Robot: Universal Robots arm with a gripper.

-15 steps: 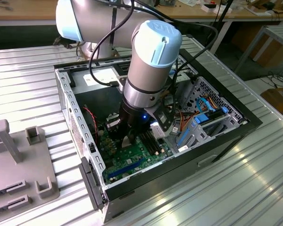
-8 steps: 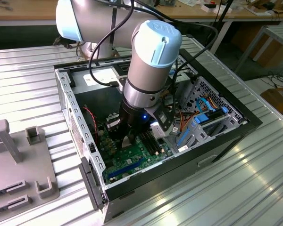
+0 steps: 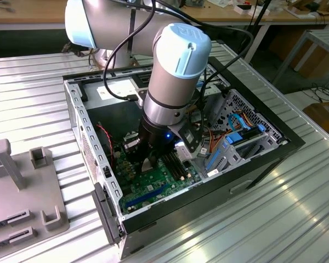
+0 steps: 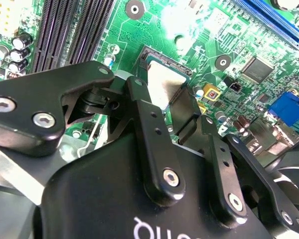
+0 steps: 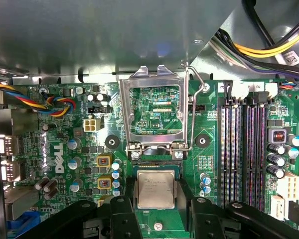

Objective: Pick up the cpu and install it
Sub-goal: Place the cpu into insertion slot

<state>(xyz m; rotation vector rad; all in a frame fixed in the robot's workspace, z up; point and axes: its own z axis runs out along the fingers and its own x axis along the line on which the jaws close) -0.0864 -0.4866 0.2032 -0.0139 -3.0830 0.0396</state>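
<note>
From where I stand, the arm reaches down into the open computer case (image 3: 77, 109) on the bench (image 3: 274, 219). Its end effector (image 3: 148, 163) is low over the green motherboard (image 3: 153, 186). In the exterior view the blue drive cage (image 3: 230, 145) sits at about its 3 o'clock.

In the first wrist view the cpu (image 5: 155, 188) lies flat between the two black fingers (image 5: 120, 214), right at the black-framed socket (image 5: 157, 166). The socket's metal load plate (image 5: 154, 79) stands flipped open. In the second wrist view the end effector (image 4: 164, 97) is narrowed onto the chip, a finger against each of two opposite edges, so I take it as gripped. I cannot tell whether the chip is fully seated or just above the socket.

This looks like the placing step. To my eye it calls for a level chip, edges square to the socket frame, and no pressing or sideways drag. The fingers should also stay off the lever (image 5: 192, 114).
</note>
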